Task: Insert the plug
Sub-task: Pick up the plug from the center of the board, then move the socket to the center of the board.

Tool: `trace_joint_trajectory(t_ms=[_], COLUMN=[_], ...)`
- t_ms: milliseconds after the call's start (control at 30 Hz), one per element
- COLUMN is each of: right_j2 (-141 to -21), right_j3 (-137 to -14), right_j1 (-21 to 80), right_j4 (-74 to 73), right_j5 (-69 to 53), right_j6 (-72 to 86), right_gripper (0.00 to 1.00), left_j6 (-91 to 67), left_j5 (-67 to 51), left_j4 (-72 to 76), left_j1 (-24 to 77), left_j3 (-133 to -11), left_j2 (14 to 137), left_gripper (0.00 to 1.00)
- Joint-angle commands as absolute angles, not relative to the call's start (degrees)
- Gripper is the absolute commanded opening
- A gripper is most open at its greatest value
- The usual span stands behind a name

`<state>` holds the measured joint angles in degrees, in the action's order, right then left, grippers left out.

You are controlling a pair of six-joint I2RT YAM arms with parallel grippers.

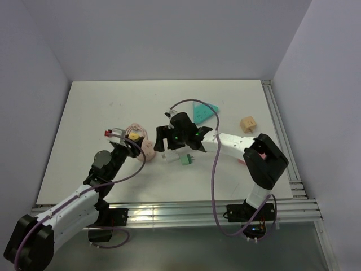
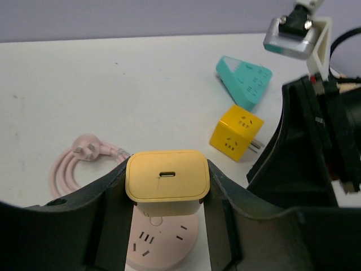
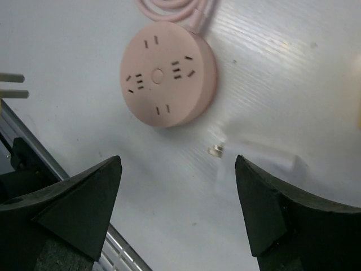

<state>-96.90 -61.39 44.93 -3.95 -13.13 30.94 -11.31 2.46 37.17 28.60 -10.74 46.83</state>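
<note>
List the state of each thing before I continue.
left gripper: shut on the yellow charger
right gripper: open, empty
green plug: lying loose, not inserted
pink socket: outlets all empty
pink cord: coiled, unplugged
yellow cube: lying loose, prongs bare

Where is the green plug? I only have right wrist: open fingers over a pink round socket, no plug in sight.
Observer: Top view shows the green plug lying on the table beside the right fingers, on the side toward the arm bases. Nothing holds it.
Operator: What's the left arm doing?
Observer: The left fingers are shut on a pale yellow charger block, held close to the pink socket but not in it.
Operator: Any other sockets around?
Observer: A teal triangular power strip lies farther from the bases than your fingers.
</note>
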Motion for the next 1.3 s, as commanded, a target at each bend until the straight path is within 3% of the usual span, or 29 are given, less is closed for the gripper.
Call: trace_joint_trajectory(t_ms=[0,233,367,567,933,1067,1267], right_j2=[-99.04,-105.11,-109.59,-116.88,-128.30,-131.83,-132.81], right_j3=[-67.83,-73.12,-77.24,-87.68,-101.33,-105.19,-104.43], right_j1=[48.42,52.73,53.00,53.35,53.35,53.44,53.35], right_j4=[-5.36,-4.31,-4.66,-10.18,-16.87,-19.68,-22.15], right_j5=[-6.68,-3.87,-2.12,3.77,10.01,11.95,13.53], right_j6=[25.84,22.76,23.38,25.31,29.71,29.18,28.04], right_gripper=[0.88,1.00,0.98,0.92,0.85,0.75,0.70], left_j6=[-14.93,-19.94,-23.20,-26.80,-27.86,-27.42,-25.93], left_j5=[9.56,26.88,37.42,43.76,44.30,43.51,40.70], left_j4=[37.97,31.91,25.33,21.54,20.13,21.09,22.84], left_j1=[27.60,27.25,27.25,27.33,27.51,27.51,27.42], left_j3=[-10.82,-10.11,-10.28,-10.02,-11.34,-11.08,-10.20], left_j2=[42.64,36.66,31.22,26.46,29.09,29.53,28.74], left_gripper=[0.00,0.00,0.00,0.00,0.00,0.00,0.00])
